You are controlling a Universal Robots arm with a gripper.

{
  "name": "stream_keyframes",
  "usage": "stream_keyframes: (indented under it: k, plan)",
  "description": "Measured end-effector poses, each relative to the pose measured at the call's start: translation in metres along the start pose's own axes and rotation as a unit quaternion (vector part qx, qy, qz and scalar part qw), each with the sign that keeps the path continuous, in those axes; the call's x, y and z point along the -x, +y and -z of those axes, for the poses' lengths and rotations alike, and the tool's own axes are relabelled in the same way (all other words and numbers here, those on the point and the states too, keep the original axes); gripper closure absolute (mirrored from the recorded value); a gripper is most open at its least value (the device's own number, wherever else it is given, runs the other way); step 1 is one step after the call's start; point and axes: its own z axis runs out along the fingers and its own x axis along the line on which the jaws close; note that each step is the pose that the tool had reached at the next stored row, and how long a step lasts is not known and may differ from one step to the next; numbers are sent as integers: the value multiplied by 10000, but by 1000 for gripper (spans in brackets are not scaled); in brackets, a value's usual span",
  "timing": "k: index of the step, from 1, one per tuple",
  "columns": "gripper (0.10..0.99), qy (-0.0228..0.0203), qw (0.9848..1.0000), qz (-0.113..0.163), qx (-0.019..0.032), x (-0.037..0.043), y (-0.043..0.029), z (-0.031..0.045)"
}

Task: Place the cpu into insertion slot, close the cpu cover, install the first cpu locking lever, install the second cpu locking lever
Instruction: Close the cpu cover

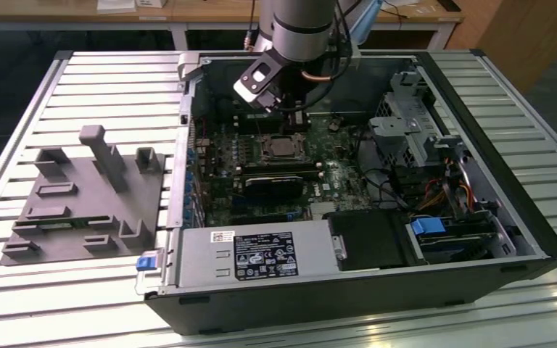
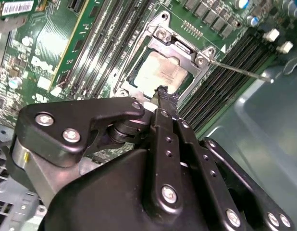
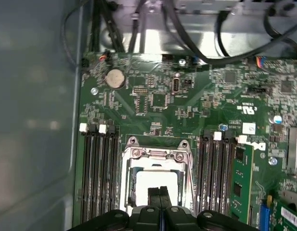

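Already the cpu (image 2: 156, 72) sits in the insertion slot (image 2: 134, 78), its pale metal top showing through the window of the cpu cover (image 2: 185, 50). The cover looks to lie flat over the chip rather than standing up, so steps 1 and 2 seem done or nearly done.

The gripper (image 2: 163, 92) has its two fingers pressed together w/ nothing between them. It's carrying no part. Probably that's on purpose: shut, the fingers make one narrow stiff tip, better for nudging a thin frame or a wire than an open pair would be. In both wrist views the tip hangs over the edge of the socket nearest the wrist, just at the cover's rim. I can't tell if it's touching or a hair above.

One locking lever (image 2: 240, 70), a thin bright rod, juts out sideways from the socket corner across the memory slots (image 2: 220, 72). It's not tucked under any catch, i.e. the cover isn't clamped yet, as far as I can judge. I can't make out the other lever.

In the exterior view the PC case (image 1: 477, 101) lies on its side w/ the open face up — most likely so the arm (image 1: 293, 25) can come straight down onto the mobo (image 1: 223, 190). The arm is directly above the socket. The PSU (image 1: 259, 254) sits along the case's near edge. A grey fixture (image 1: 80, 199) rests on the table (image 1: 114, 80) to the exterior view's left, well apart from the work.
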Motion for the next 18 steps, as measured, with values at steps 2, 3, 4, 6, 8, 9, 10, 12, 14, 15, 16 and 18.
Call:
stream_keyframes:
  k: [2,3,4,6,8,9,10,12,14,15,16,18]
  plan:
    - [984,1,9999,171,-13,0,0,-1]
    - [984,1,9996,266,-21,0,0,-1]
    - [984,2,9994,355,-28,0,0,-1]
    - [984,3,9986,532,-42,0,0,-1]
    - [984,4,9974,716,-57,0,0,-1]
    - [984,5,9967,808,-65,0,0,-1]
    - [984,5,9959,897,-72,0,0,-1]
    - [984,6,9942,1076,-86,0,0,-2]
    - [984,7,9920,1260,-101,0,0,-2]
    - [984,7,9908,1348,-108,0,0,-2]
    - [984,8,9896,1437,-115,0,0,-2]
    - [984,8,9868,1614,-130,0,0,-2]
